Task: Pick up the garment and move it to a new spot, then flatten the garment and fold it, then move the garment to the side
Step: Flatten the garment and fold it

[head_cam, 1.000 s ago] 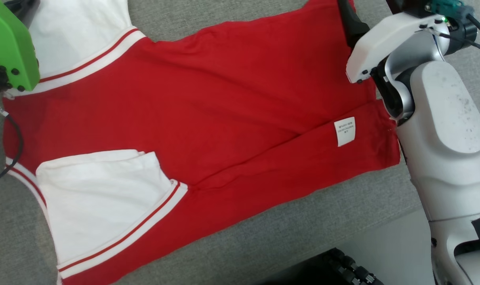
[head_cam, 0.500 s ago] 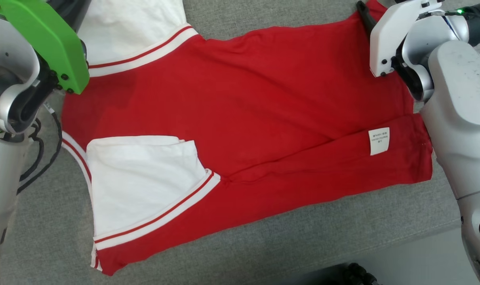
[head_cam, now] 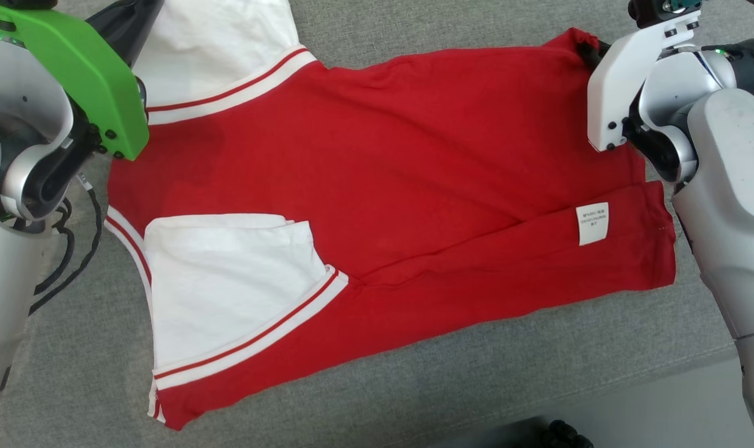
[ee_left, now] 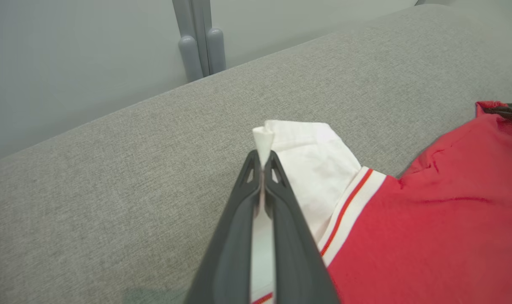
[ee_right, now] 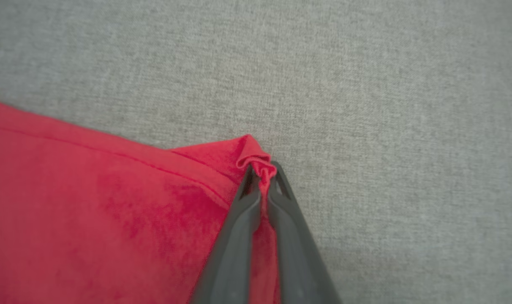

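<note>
Grey woven cloth covers the padded surface, its weave plain and unmarked. The far edge is rounded in the left wrist view, and behind it stands a pale grey wall with two slim grey posts side by side. At the near right corner the cloth ends against a strip of pale floor, where a dark ridged object meets the bottom of the head view.

A red shirt with white sleeves and red-striped white bands lies spread across the middle of the surface. Its near long side is turned over onto the body, and a white care label shows on that fold near the right end. The near sleeve lies folded in on the red cloth.

The left gripper, under a green cover, has its fingers pressed together on the tip of the far white sleeve, near the far edge. The right gripper pinches the bunched red corner of the hem at the shirt's far right end, with its fingers closed on the cloth.
</note>
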